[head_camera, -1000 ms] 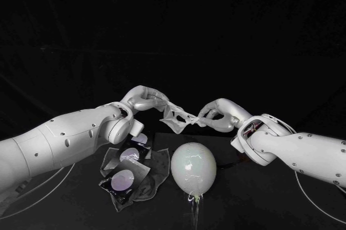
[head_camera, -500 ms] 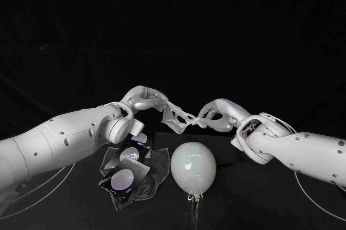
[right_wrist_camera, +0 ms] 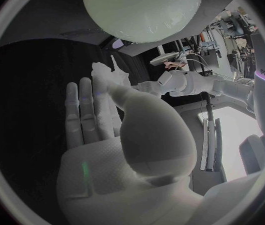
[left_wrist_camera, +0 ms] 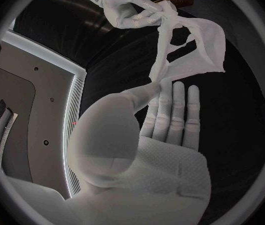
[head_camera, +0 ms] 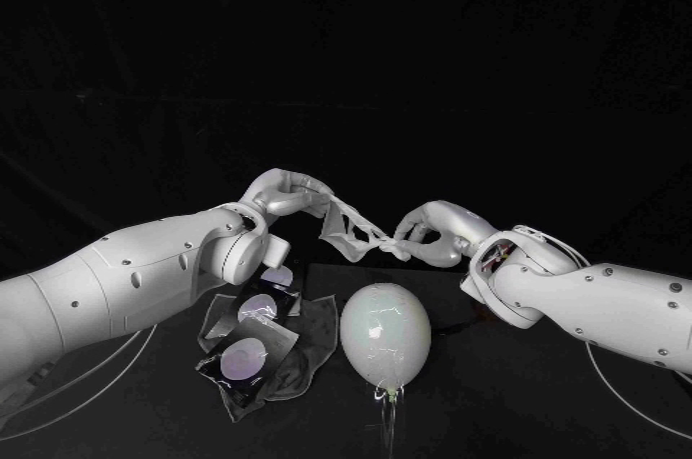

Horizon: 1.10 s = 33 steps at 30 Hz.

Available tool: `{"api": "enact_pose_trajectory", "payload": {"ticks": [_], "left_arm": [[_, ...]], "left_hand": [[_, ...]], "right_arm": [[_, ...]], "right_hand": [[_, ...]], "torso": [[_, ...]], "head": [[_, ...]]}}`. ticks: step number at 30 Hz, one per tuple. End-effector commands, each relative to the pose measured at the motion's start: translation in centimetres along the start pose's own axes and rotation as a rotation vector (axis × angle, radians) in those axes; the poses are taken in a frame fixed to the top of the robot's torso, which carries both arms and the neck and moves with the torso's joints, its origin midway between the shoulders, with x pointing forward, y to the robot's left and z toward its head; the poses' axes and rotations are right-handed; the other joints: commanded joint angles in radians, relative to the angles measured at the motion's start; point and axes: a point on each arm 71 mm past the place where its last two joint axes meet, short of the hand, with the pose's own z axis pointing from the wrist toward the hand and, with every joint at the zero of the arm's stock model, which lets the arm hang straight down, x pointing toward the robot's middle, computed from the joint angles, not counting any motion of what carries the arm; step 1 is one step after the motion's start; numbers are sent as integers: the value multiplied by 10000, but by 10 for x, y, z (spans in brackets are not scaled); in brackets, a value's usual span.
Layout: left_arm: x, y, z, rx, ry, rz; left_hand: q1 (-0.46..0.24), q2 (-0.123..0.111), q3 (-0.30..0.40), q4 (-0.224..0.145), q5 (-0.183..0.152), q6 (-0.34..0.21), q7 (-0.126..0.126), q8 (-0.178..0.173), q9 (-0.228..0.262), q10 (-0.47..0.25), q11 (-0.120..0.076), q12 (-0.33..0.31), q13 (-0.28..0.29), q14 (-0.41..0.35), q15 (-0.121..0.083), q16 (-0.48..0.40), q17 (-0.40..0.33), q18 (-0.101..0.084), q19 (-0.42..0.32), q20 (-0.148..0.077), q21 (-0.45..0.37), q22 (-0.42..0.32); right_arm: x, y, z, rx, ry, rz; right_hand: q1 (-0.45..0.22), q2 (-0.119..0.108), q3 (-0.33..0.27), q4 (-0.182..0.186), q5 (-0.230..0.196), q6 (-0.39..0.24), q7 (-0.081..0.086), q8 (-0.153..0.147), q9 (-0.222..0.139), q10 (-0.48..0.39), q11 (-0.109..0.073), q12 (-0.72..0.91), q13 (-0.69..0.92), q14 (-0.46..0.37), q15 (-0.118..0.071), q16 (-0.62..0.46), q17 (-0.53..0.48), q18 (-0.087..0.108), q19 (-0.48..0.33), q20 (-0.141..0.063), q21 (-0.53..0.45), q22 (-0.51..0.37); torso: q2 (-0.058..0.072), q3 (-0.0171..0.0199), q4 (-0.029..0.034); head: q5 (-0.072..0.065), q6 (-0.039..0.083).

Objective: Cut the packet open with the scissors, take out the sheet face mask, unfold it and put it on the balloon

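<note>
The mask (head_camera: 353,231) hangs in the air, half spread, pinched at one edge by the left hand (head_camera: 284,196) and at the other by the right hand (head_camera: 433,231). The balloon (head_camera: 387,336) lies below, nearer the robot and between the hands, its long axis crossing the mask's span; the coming move likely goes down and inward

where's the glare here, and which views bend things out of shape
Head view: small glints on the balloon and the shiny packet, the background dark. Left wrist view: fisheye, straight edges bow; the mask is brightly lit against black. Right wrist view: same bending, balloon swollen near the rim.
</note>
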Motion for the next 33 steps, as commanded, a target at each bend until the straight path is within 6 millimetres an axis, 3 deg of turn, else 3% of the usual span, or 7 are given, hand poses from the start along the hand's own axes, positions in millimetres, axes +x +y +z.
{"api": "enact_pose_trajectory", "payload": {"ticks": [1, 12, 17, 20, 21, 25, 33], "left_arm": [[-3, -3, 2, 156, -634, -464], [-7, -9, 6, 93, -404, -681], [-1, -13, 7, 8, 242, -566], [3, -15, 8, -10, 530, -513], [4, -15, 8, -5, 612, -500], [7, -17, 9, 79, 773, -483], [11, -21, 11, 410, 974, -584]], "left_hand": [[-51, 67, 73, -1, 32, 41, 4, 15, 1757, -91, -19, 47, 20, -48, -31, 76, -17, -13, -71, -5, 72, 18], [-68, 64, 118, -20, 32, 27, 19, 17, 1821, -110, -10, 78, 38, -67, -25, 108, -29, -2, -102, 7, 107, 44], [-78, 57, 133, -30, 32, 22, 22, 18, 1850, -119, -7, 91, 45, -75, -22, 121, -35, 3, -116, 13, 122, 55], [-83, 56, 137, -30, 32, 20, 23, 18, 1859, -121, -6, 96, 48, -76, -21, 126, -36, 5, -118, 15, 127, 59], [-83, 56, 137, -30, 32, 20, 23, 18, 1859, -121, -6, 96, 48, -76, -21, 126, -36, 5, -118, 15, 127, 59], [-99, 56, 147, -26, 31, 15, 25, 18, 1882, -129, -3, 105, 53, -80, -16, 136, -41, 8, -126, 21, 138, 66], [-148, 84, 194, -1, 27, -46, 23, 6, 1982, -199, 10, 132, 72, -154, 8, 160, -70, 7, -204, 62, 148, 81]], "right_arm": [[6, 1, 0, -114, 521, -590], [10, -1, 0, 13, 472, -997], [12, -1, 1, 0, 364, -742], [13, 1, 2, -2, 329, -407], [13, 1, 2, 4, 321, -242], [15, 1, 3, 90, 356, 265], [17, -3, 4, 394, 587, 1275]], "right_hand": [[69, 7, -14, -60, 61, 85, -5, 32, 381, -15, -40, -43, 14, 10, 25, -59, -9, 92, -62, 0, 42, 18], [28, -16, -38, -58, 60, 106, -8, 34, 380, -6, -43, -40, 23, 24, 25, -69, -14, 91, -87, 2, 62, 55], [-365, -279, -266, 145, 55, 100, -52, -4, 356, -220, -8, -154, 1, -102, 136, -140, -29, 73, -258, 94, -111, -50], [-700, -468, -333, 439, 74, -188, 45, -281, 206, -529, 104, -346, -68, -358, 216, -240, -47, 88, -410, 189, -372, -268], [-979, -662, -416, 665, 27, -462, 199, -509, 91, -861, 265, -543, -154, -561, 307, -328, -74, 80, -499, 263, -532, -406], [-1382, -1088, -591, 1175, 59, -844, 494, -937, -141, -1511, 576, -666, -286, -1046, 544, -530, -157, 100, -664, 491, -990, -848], [-1674, -1385, -1168, 1838, 58, -988, 717, -1296, -325, -2071, 810, -619, -273, -1581, 767, -759, -324, 142, -729, 733, -1551, -1477]], "torso": [[7, 2, -6], [2, 14, 16], [0, 11, 17], [-2, 3, 9], [-1, 2, 9], [7, 0, 6], [5, 3, 2]], "head": [[-9, 6], [-6, -12], [-37, -3], [-28, 12], [-29, 13], [-42, 22], [-47, 43]]}}
